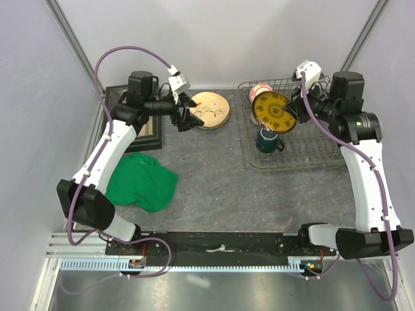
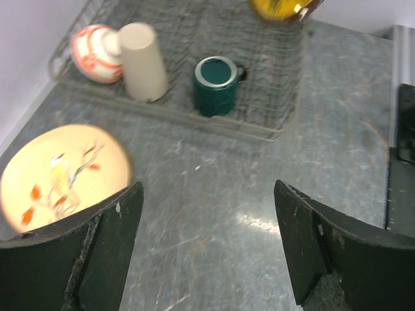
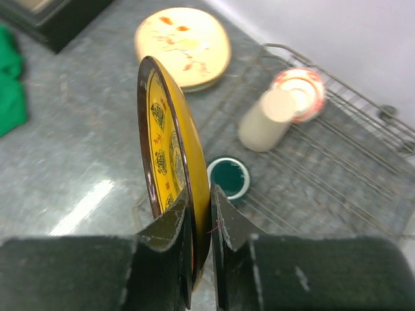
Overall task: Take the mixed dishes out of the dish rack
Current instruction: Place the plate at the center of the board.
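My right gripper is shut on the rim of a yellow plate with a dark edge, held on edge above the dish rack; the same yellow plate shows in the top view. In the rack stand a dark green mug, a beige cup and a red-and-white bowl. A cream plate with orange marks lies flat on the table left of the rack. My left gripper is open above the left edge of that plate, with nothing between its fingers.
A green cloth lies crumpled at the front left. A black box sits at the back left under the left arm. Walls close the table on the left, back and right.
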`<act>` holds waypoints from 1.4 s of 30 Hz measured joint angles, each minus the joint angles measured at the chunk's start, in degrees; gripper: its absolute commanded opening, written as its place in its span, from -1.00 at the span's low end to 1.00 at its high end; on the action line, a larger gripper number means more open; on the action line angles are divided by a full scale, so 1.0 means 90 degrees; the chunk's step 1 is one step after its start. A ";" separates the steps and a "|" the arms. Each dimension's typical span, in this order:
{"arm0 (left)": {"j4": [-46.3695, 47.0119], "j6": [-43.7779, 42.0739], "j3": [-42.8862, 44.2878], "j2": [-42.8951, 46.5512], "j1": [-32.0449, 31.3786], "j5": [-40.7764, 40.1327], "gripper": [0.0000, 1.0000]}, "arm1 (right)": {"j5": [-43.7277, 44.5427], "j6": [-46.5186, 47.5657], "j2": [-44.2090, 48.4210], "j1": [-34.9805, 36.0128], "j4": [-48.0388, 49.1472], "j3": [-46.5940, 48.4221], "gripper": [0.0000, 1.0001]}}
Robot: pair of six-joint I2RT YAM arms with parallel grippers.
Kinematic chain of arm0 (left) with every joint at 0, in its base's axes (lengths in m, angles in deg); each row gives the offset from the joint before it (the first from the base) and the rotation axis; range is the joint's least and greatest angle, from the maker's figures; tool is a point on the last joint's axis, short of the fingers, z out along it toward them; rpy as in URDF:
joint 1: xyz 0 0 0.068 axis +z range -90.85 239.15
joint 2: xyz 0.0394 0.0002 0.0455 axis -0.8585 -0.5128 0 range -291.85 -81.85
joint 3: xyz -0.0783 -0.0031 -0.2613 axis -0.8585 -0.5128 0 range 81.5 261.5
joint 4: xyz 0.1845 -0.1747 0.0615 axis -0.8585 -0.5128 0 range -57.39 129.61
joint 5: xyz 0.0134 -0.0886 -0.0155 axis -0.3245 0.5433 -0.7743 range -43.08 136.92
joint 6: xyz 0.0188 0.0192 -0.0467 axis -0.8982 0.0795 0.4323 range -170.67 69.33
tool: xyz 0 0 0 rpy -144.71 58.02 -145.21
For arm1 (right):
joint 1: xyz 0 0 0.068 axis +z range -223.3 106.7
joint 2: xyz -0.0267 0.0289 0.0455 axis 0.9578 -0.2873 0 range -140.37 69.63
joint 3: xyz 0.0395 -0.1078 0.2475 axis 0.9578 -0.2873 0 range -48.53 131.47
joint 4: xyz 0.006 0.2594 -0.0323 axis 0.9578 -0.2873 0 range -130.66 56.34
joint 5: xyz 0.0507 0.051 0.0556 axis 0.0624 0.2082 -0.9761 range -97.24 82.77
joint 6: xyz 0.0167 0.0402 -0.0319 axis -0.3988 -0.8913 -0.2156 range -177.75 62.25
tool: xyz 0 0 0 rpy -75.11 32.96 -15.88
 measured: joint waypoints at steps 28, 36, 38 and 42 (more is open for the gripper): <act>-0.0372 0.0102 0.1367 -0.1158 -0.1732 0.0775 -0.46 | -0.0571 0.0304 0.0104 0.2004 -0.0476 -0.0100 -0.92; -0.0393 0.0141 0.1253 -0.1156 -0.1795 0.0425 -0.97 | -0.0192 0.0063 0.0163 0.2064 -0.0153 -0.0469 -0.18; -0.0437 0.0141 0.1175 -0.1154 -0.1785 0.0413 -0.97 | -0.0192 0.0104 0.0192 0.2079 -0.0119 -0.0576 0.03; -0.0466 0.0143 0.1083 -0.1154 -0.1712 0.0136 -0.97 | -0.0121 0.0146 0.0342 0.2081 -0.0005 -0.0860 0.24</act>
